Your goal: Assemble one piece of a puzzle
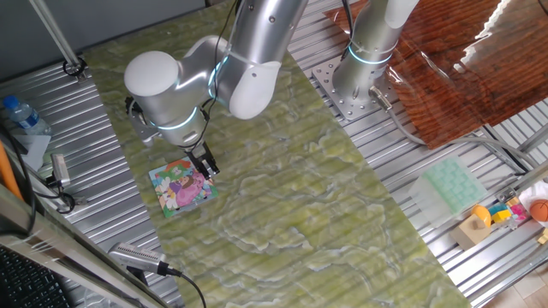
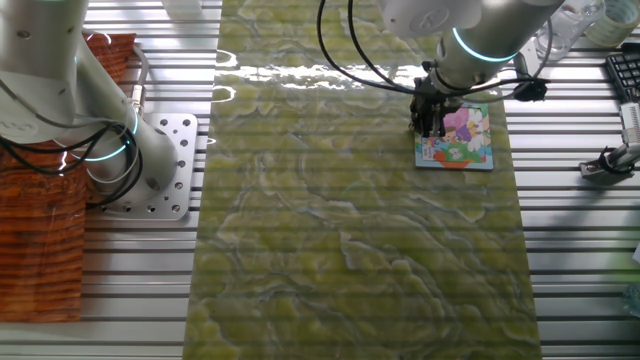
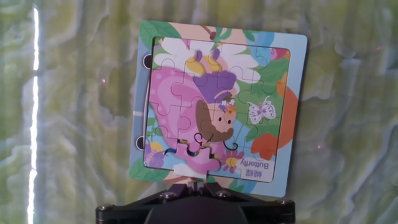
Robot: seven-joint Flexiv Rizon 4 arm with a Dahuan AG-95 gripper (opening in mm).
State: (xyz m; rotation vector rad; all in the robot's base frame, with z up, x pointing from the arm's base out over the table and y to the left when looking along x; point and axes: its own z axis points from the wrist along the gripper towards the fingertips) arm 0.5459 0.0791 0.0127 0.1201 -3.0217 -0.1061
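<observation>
1 puzzle [image 3: 217,99], 1 gripper [image 1: 205,164], 1 robot arm [image 1: 248,51].

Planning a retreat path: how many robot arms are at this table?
1. One silver robot arm reaches over the small square teal-bordered puzzle board; the arm's base stands on a perforated metal base plate beside the green marbled mat. None seem hidden.
</observation>
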